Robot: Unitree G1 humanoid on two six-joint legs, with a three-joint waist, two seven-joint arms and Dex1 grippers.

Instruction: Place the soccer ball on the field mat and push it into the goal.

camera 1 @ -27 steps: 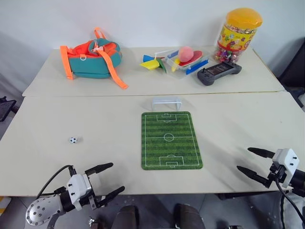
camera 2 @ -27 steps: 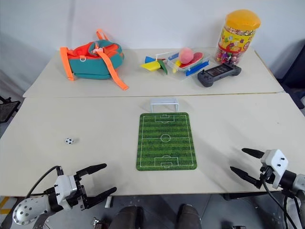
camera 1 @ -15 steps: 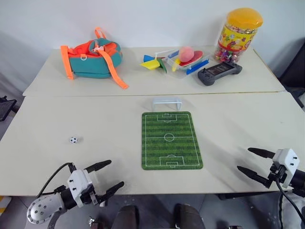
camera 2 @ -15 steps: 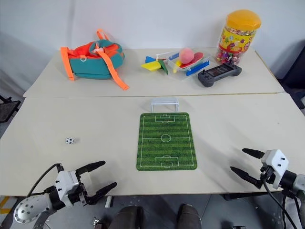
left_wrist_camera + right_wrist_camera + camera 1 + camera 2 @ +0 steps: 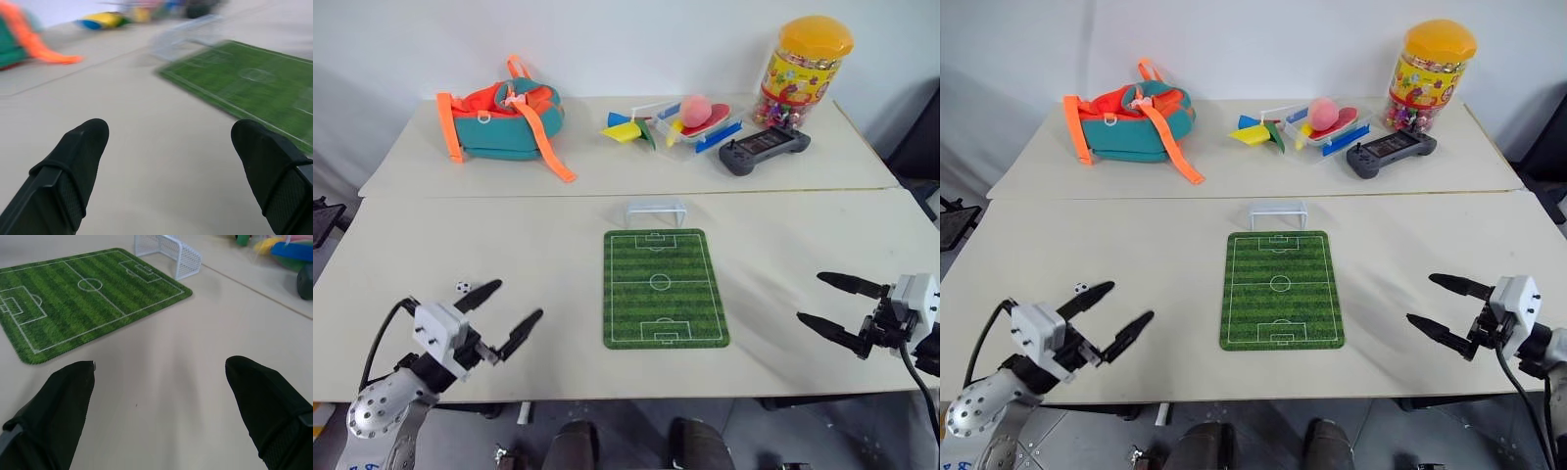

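Left gripper (image 5: 507, 306) level over table (image 5: 548, 264), fingers (image 5: 480, 294) spread wide

Matt beige table (image 5: 558, 245), fuzzy turf-like field mat (image 5: 664, 289), cloth backpack (image 5: 499, 119), glossy plastic jar (image 5: 806, 70).

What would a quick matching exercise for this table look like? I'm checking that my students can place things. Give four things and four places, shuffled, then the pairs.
Things:
1. soccer ball
2. goal
3. backpack
4. candy jar

Places:
A. far table, left side
B. at the far end of the field mat
C. far table, right corner
D. bare near table, left of the mat, by a fingertip of the left pincer

Pairs: 1-D, 2-B, 3-A, 4-C
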